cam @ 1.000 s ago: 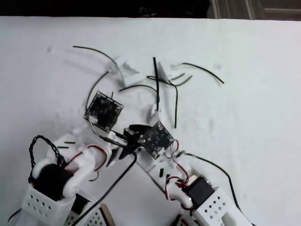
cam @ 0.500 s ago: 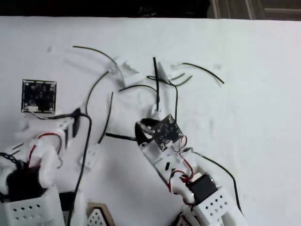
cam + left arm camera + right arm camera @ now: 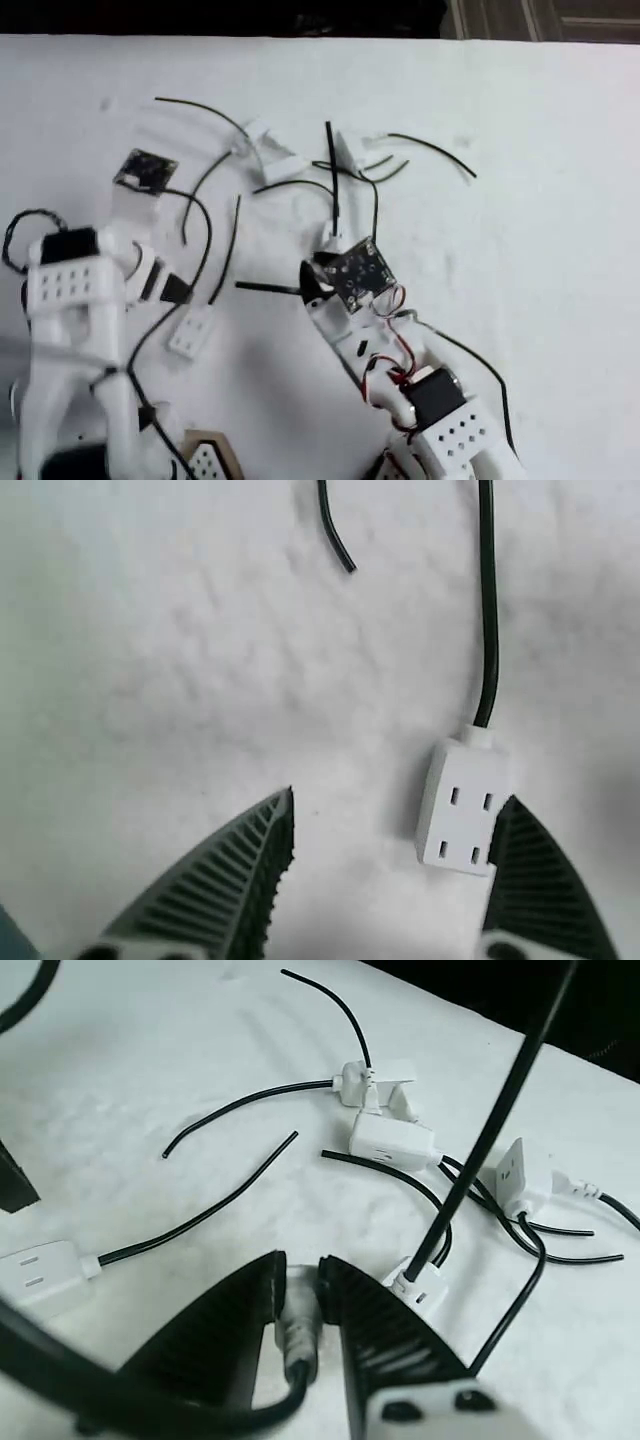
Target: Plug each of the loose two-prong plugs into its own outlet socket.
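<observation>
Left gripper (image 3: 398, 802) swung away, spread over socket (image 3: 462, 815), right gripper (image 3: 300, 1265) pinching plug (image 3: 296, 1325)

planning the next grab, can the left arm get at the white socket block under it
Probably yes. The left gripper is open with the socket block lying between its fingers, close beside one. Only its own cord is attached.

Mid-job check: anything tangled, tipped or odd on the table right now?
Nothing looks damaged. At the far middle of the table, black cords cross in a tangle around a white socket that seems tipped up on edge. Nearer, a second socket lies flat between the left tool's open fingers; the right tool is shut on a white plug.
</observation>
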